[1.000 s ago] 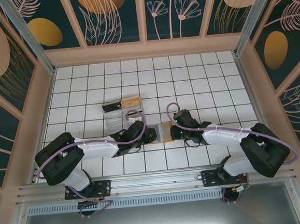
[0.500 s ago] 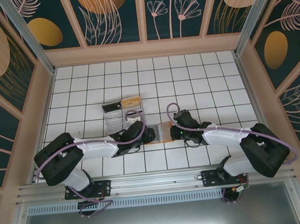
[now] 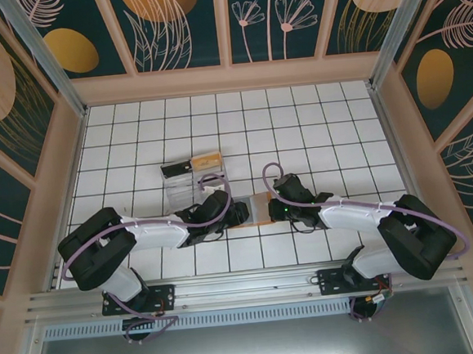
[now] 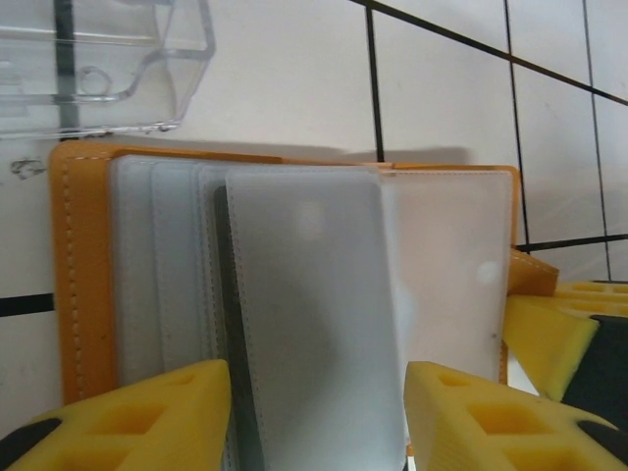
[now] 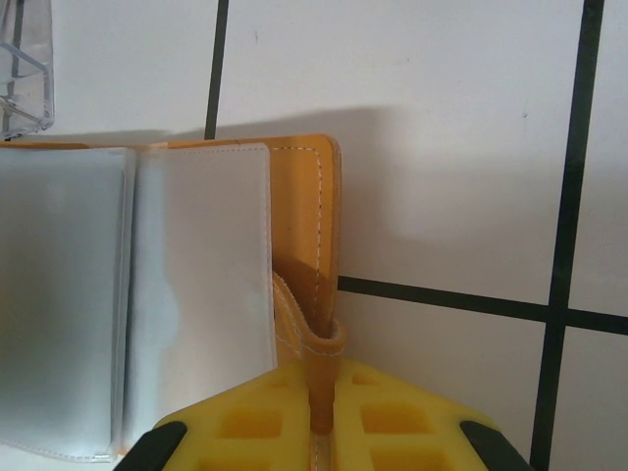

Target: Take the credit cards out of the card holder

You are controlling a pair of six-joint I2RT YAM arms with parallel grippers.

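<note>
White gridded table (image 3: 315, 130), card holder (image 3: 259, 209), clear tray (image 3: 189, 177)

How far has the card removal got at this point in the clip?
Done: the card holder lies open on the tiled table. In hand: the right gripper pinches the holder's orange edge flap, while the left gripper straddles the holder's translucent plastic pockets; its jaws look open. Left: no card lies free on the table, so all removals remain.
</note>
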